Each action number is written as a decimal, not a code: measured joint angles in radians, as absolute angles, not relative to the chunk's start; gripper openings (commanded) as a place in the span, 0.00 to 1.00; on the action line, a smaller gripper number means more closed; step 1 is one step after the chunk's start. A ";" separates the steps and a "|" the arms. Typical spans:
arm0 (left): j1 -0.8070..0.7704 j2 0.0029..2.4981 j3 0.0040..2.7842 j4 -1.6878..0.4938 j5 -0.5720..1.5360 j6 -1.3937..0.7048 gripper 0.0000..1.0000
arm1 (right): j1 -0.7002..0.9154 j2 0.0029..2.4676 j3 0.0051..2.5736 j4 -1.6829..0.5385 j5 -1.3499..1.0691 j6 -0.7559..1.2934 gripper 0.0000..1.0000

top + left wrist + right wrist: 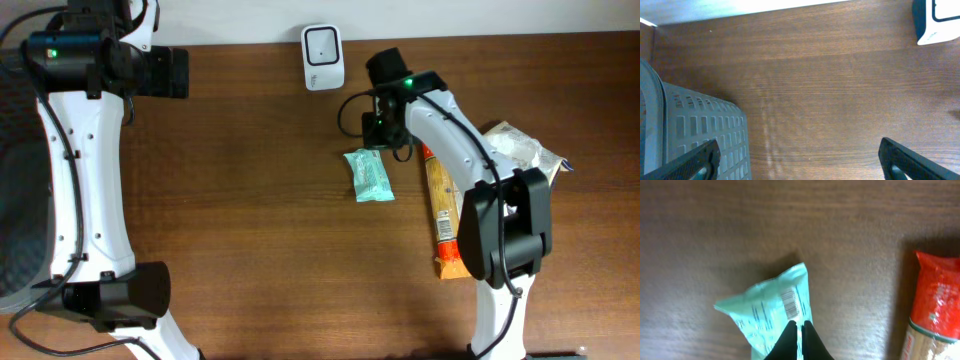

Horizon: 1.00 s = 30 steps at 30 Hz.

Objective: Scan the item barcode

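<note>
Table (250, 200) of dark wood bears everything. Basket (695, 125) sits at its left edge, and near it the left gripper (802, 167) hangs with jaws spread wide and nothing between them, likely parked out of the way. On the right lie a long orange pack (440, 200) and a crumpled bag (515, 145), probably waiting their turn. Just left of these, mid-table, lies the teal packet (765, 310). The right gripper (798, 330) stands over its far end, jaws drawn tight and holding nothing, still clear of the film. Scanner (322, 57) stands at the far edge, near the packet. Barcode (791, 303) faces up, so it probably needs turning toward the scanner.
</note>
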<state>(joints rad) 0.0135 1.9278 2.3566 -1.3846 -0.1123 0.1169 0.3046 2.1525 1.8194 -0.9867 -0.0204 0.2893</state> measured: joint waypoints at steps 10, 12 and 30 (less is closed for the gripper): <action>0.014 1.928 2.357 -1.385 -0.112 0.117 0.99 | 0.429 2.292 1.780 -0.921 -0.166 0.195 0.04; 0.014 1.928 2.357 -1.384 -0.112 0.117 0.99 | 0.447 2.296 1.781 -0.924 -0.232 0.114 0.08; 0.014 1.928 2.357 -1.385 -0.113 0.117 0.99 | -0.005 2.264 1.808 -1.177 -0.466 -0.314 0.68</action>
